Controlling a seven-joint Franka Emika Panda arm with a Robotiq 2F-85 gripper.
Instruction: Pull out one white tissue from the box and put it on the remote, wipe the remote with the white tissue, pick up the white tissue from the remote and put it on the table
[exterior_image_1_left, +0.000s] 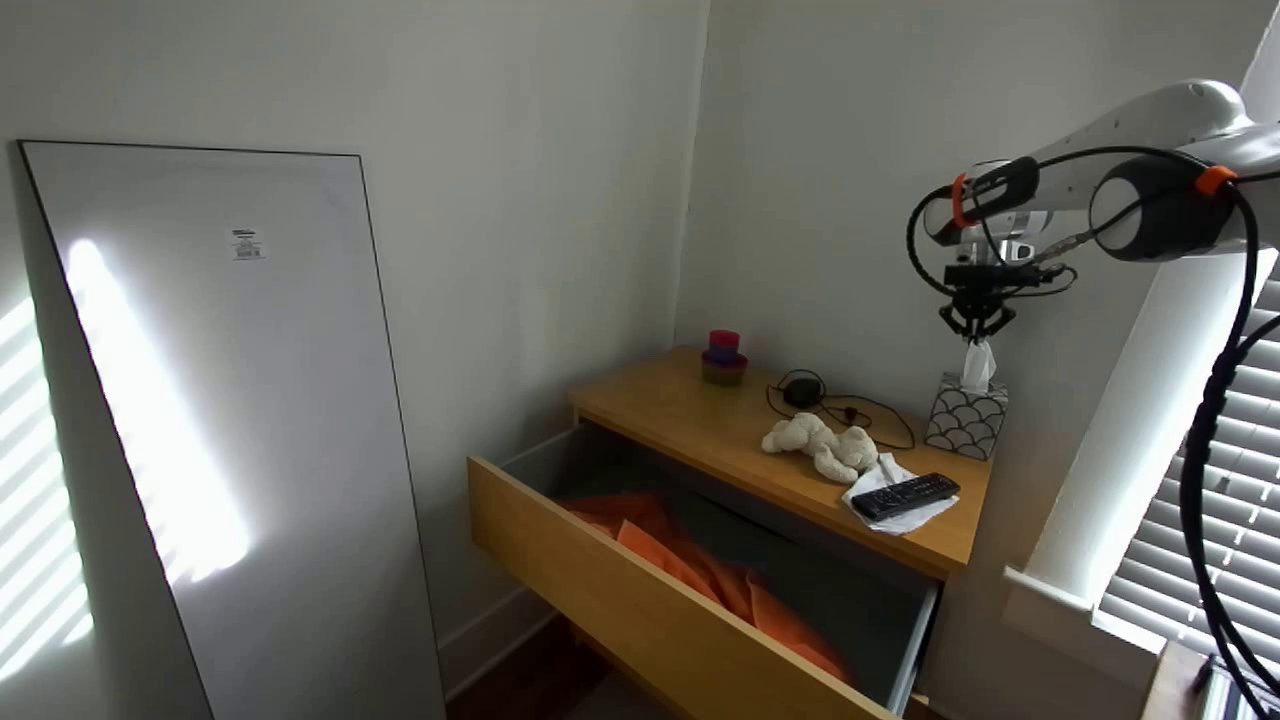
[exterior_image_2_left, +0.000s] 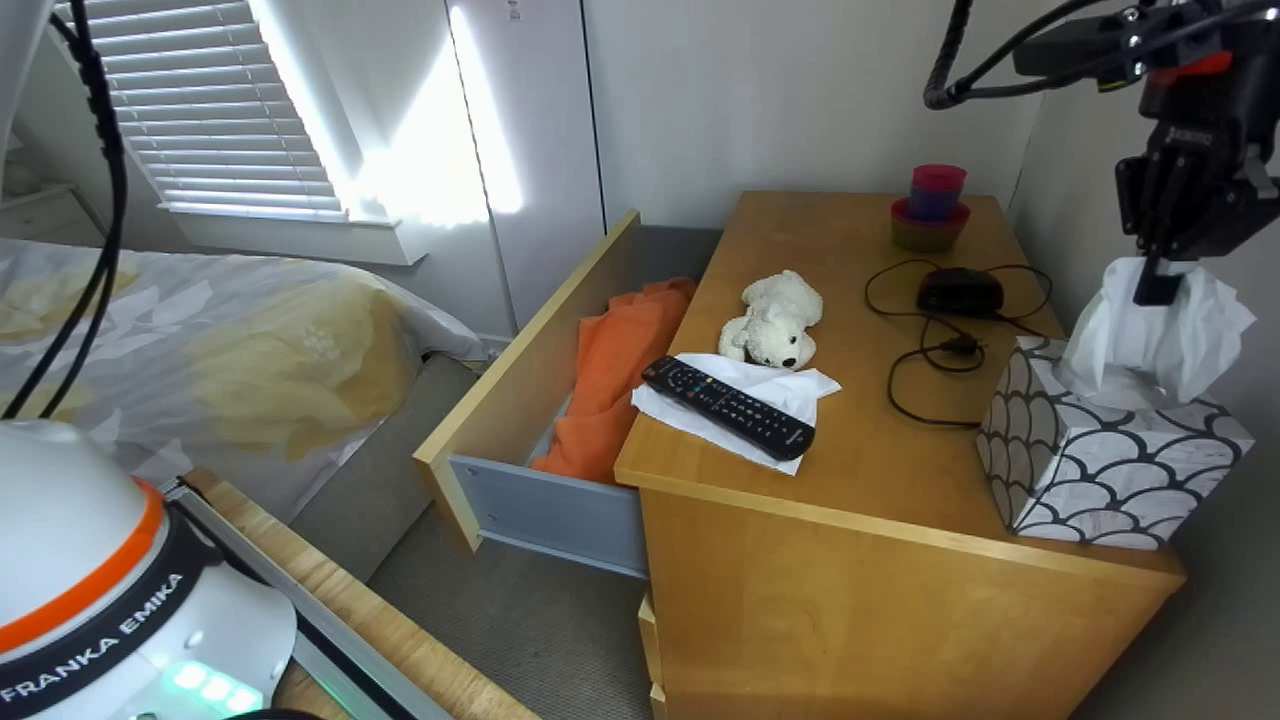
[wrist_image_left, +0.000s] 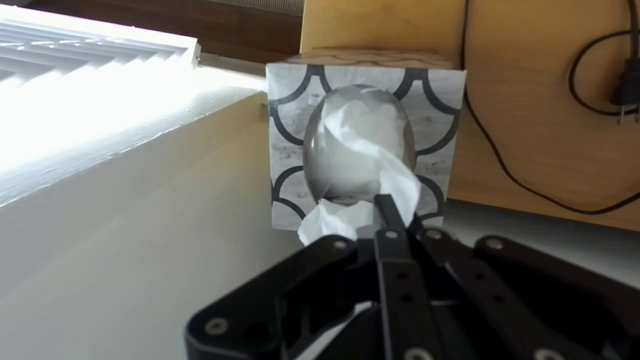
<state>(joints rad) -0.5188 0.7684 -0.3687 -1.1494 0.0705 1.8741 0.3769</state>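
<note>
Evidently, a plush toy lies just beside the remote, which rests on a separate paper sheet on the worktop; a cable skirts the box. The hand pinches the white tissue above the box, partly obscuring it in the wrist view. Only an exterior view shows the bed.

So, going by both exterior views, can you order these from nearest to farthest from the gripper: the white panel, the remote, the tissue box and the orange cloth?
1. Tissue box: just below the gripper.
2. Remote: near the front edge of the table.
3. Orange cloth: inside the open drawer.
4. White panel: off beyond the drawer.
</note>
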